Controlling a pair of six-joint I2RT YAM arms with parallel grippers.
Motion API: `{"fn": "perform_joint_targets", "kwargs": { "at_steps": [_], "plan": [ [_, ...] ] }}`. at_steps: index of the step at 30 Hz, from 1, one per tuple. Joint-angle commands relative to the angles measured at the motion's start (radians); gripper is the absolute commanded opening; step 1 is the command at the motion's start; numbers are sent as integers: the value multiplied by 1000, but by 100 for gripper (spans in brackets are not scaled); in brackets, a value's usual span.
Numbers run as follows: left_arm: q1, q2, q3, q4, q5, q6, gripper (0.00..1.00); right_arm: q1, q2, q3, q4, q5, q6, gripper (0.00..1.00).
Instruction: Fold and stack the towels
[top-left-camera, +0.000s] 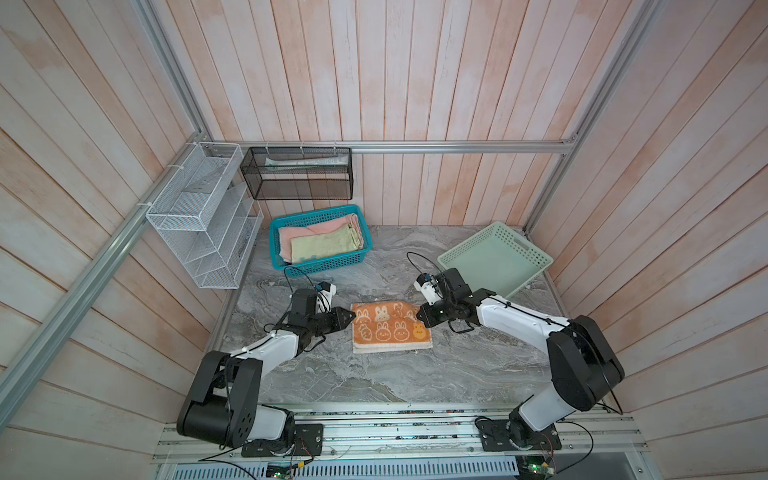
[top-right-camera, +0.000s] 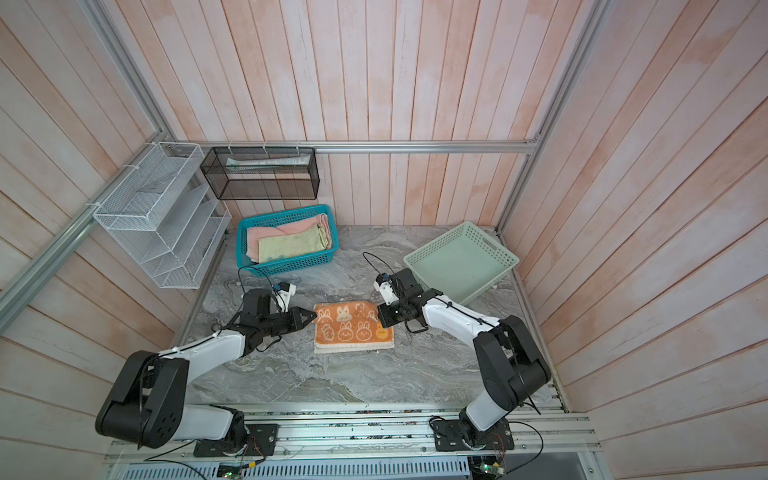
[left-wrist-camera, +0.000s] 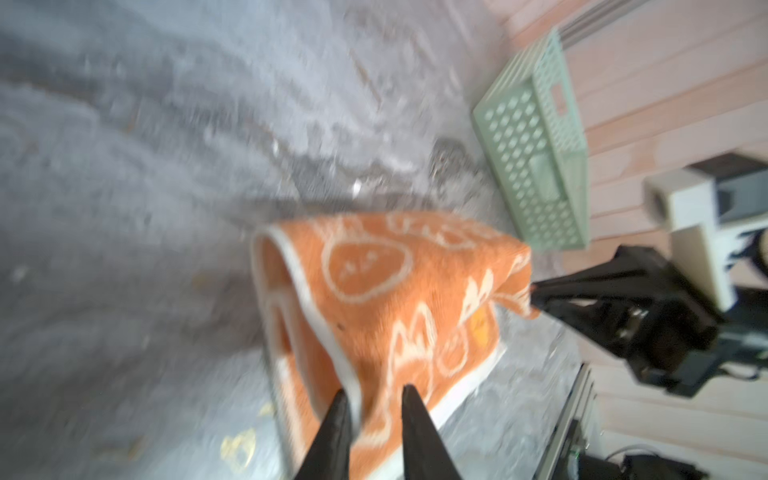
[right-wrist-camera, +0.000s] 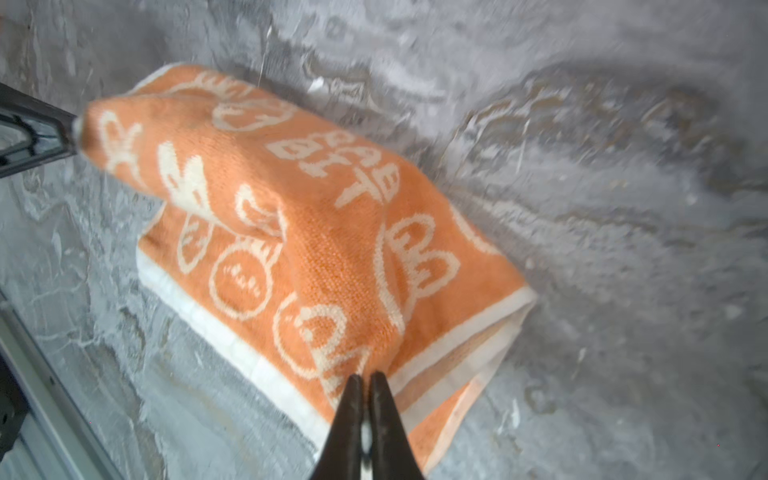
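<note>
The orange towel (top-left-camera: 390, 328) with white rabbits lies near the middle of the table (top-left-camera: 374, 374), folded over, its white-edged border toward the front edge. Its two back corners are lifted off the layer beneath. The left gripper (top-left-camera: 353, 316) meets the left corner. In the left wrist view its fingers (left-wrist-camera: 340, 415) stand narrowly apart with the towel's edge between them, and the cloth draws to a point at its tip. The right gripper (right-wrist-camera: 365, 376) pinches the right corner, with its jaws almost together on a ridge of cloth. Both wrist views are blurred.

At the back left corner, the teal basket (top-left-camera: 274, 249) holds a pink towel (top-left-camera: 316, 228) with a pale yellow towel (top-left-camera: 324, 247) folded on top. The pale green tray (top-left-camera: 536, 253) sits at the back right corner.
</note>
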Motion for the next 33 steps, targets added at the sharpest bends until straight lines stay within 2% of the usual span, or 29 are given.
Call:
{"fn": "perform_joint_targets", "kwargs": {
  "at_steps": [1,5,8,10,13,16,19,23,33],
  "plan": [
    [5,-146,-115,1,-106,-34,36,-3,-137,-62,-13,86,57,28],
    [11,-295,-169,-73,-163,-66,38,-13,-254,-143,0,197,124,38],
    [14,-312,-161,-88,-150,-113,40,-43,-282,-154,-4,177,201,41],
    [16,-262,-114,-100,-106,-130,43,-55,-266,-151,11,87,232,44],
    [23,-140,-4,-181,-74,-108,46,-56,-208,-134,9,11,237,46],
    [25,-37,39,-140,-3,-136,46,-51,-128,-123,24,-71,248,46],
    [25,31,46,-77,19,-162,46,-44,-61,-145,82,-69,235,46],
    [25,105,73,-50,37,-160,46,-45,36,-93,43,-39,210,46],
    [21,233,98,52,89,-174,43,-44,120,-13,27,-34,158,41]
  ]
}}
